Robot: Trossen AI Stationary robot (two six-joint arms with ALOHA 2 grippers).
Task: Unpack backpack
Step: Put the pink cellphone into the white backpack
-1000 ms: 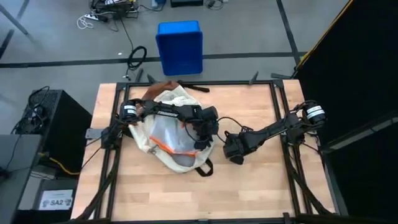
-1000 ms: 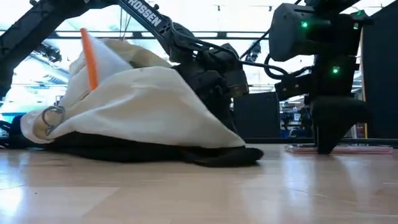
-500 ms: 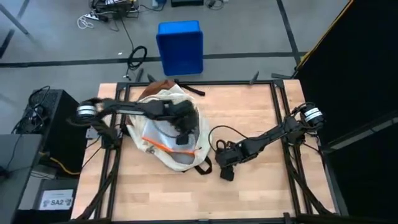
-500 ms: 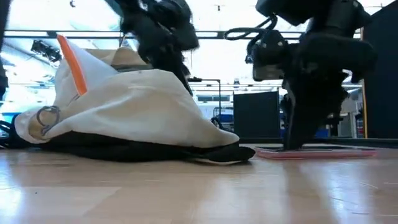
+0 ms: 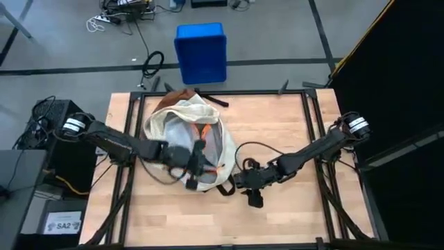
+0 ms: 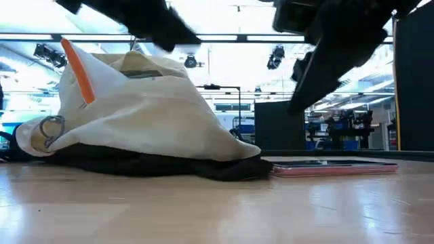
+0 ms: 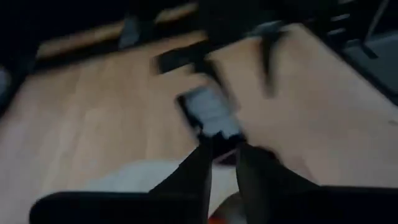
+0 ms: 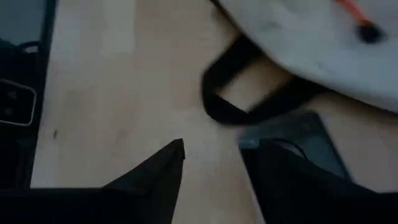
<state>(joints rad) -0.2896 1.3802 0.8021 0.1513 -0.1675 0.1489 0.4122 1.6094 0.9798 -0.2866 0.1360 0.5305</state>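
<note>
Emptying backpack (image 5: 187, 128); flat device (image 6: 336, 167) already out. Left gripper (image 5: 192, 165) nearly closed, empty; right gripper (image 5: 251, 196) parted, empty. Next: reach inside opening.

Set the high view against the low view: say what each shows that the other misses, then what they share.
Only the high view shows the blue bin on the floor beyond the table, and both arms whole: the left gripper over the backpack, the right gripper beside it. Only the low view shows the flat pink-edged item lying on the table by the backpack, and the metal ring on its side. Both show the cream backpack and the orange strip.
</note>
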